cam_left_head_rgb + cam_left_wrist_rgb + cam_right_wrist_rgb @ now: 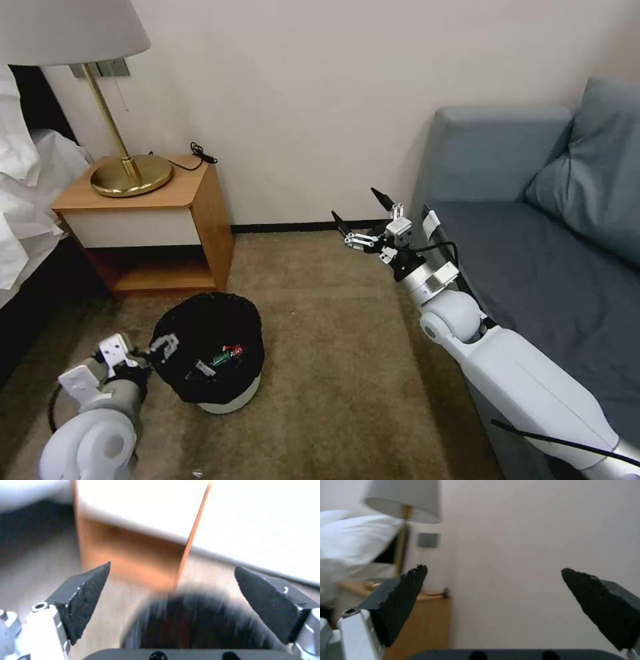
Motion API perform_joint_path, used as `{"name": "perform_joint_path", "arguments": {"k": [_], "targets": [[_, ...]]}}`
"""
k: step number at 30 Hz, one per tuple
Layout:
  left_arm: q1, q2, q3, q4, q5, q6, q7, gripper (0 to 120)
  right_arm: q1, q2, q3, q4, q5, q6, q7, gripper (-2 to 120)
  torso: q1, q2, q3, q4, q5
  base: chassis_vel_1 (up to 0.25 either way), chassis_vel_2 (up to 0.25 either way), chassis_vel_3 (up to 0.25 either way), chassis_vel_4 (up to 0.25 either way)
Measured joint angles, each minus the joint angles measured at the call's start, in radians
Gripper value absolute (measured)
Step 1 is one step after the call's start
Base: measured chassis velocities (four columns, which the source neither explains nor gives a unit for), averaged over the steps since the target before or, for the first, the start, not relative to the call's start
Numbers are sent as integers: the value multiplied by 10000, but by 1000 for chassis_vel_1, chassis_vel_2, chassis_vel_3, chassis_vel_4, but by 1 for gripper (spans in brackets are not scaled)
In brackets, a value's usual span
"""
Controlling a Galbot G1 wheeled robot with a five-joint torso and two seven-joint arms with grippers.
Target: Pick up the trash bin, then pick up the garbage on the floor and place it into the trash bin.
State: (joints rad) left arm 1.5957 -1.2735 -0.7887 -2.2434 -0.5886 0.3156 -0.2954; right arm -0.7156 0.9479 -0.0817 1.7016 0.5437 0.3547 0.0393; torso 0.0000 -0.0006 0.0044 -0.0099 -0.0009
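Carpet [333,347], tan and short-piled, carries everything here. Nearest, at its lower left, the left gripper [162,347] sits low just beside the small round white plastic trash bin [230,400], which stands upright on the carpet, its crinkled black bag [200,320] folded over the rim. Left wrist view: the left gripper's [171,590] dark pads [88,597] are spread wide, the bin's blurred black mouth [196,625] between and beyond them; contact cannot be told. Inside the bin lies garbage, a small red-and-green item [229,355] and a pale scrap beside it. Farther on, mid-carpet, the right gripper [357,210] hangs raised in the air beside the grey-blue fabric sofa [533,267], fingers spread, nothing between them. Beyond the bin, a wooden bedside cabinet [200,200] stands against the wall, carrying a brass lamp [130,173] with a white shade and a coiled black cable [200,153] at its back edge.
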Motion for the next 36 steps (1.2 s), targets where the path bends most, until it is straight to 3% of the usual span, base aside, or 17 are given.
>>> {"name": "perform_joint_path", "arguments": {"k": [1,2,3,5,9,11,13,18,22,36], "targets": [[0,0,0,0,0,0,0,100,0,0,0,0,0,0,0,100,0,0,0,0,0,0,0,0,0],[24,88,-97,-215,1118,-1110,1061,100,-263,175,462,125,-179,-418,738,100,0,0,0,1,0,0,0,0,0],[24,88,-97,-215,1118,-1110,1061,100,-263,175,462,125,-179,-418,738,100,0,0,0,1,0,0,0,0,0],[-304,187,-120,-80,2469,-2390,1827,100,-1370,729,1704,578,-745,-1316,1979,100,1,0,0,-9,1,0,0,0,0],[-558,144,-2,141,2960,-2915,1906,100,-2129,1046,2434,961,-1133,-1773,2320,100,1,0,0,-10,0,0,0,0,0],[-832,-49,103,469,3577,-3664,1955,100,-3326,1400,3277,1565,-1513,-2178,2498,100,0,-1,0,-13,0,0,0,0,0],[-889,-122,155,560,3670,-3852,1986,100,-3758,1498,3492,1783,-1623,-2276,2572,100,0,-1,0,-1,0,0,0,0,0],[-1026,-178,348,705,3455,-3914,1998,100,-4892,1497,4289,2323,-1967,-2453,2526,100,0,0,0,-8,0,0,0,0,0],[-1079,-169,444,973,3519,-4005,2055,100,-5929,1058,4904,2858,-1957,-2567,2470,100,0,0,0,-7,-3,0,0,0,0],[-894,-71,584,886,2481,-3850,2147,100,-6227,1183,4912,3240,-1750,-2548,2403,100,1,0,0,-4,-1,0,0,0,0]]}}
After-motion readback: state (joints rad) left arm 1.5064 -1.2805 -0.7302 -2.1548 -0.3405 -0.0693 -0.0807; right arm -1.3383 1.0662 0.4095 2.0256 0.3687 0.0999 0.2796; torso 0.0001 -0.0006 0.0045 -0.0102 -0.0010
